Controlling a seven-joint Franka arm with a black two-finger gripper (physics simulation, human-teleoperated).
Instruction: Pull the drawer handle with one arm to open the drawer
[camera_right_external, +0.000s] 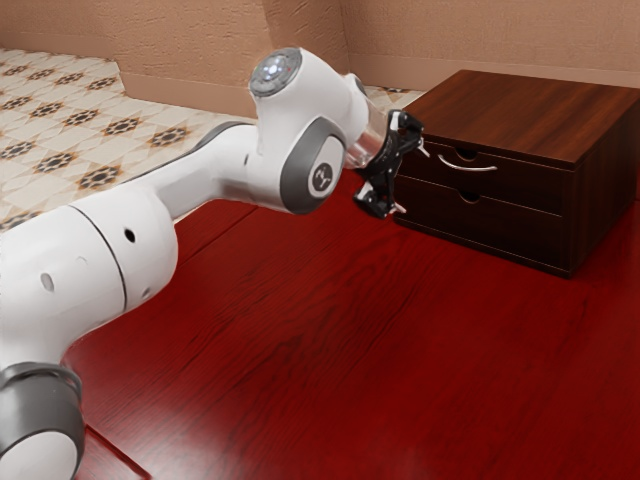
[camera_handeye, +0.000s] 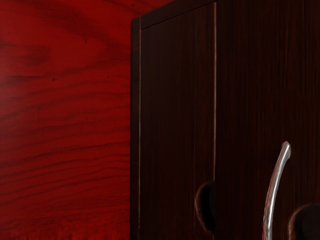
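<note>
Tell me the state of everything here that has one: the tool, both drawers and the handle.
Tool: open, holding nothing, close to the cabinet's front corner.
Upper drawer: shut, front flush with the cabinet.
Handle: not gripped, clear of the tool.
Lower drawer: shut.
</note>
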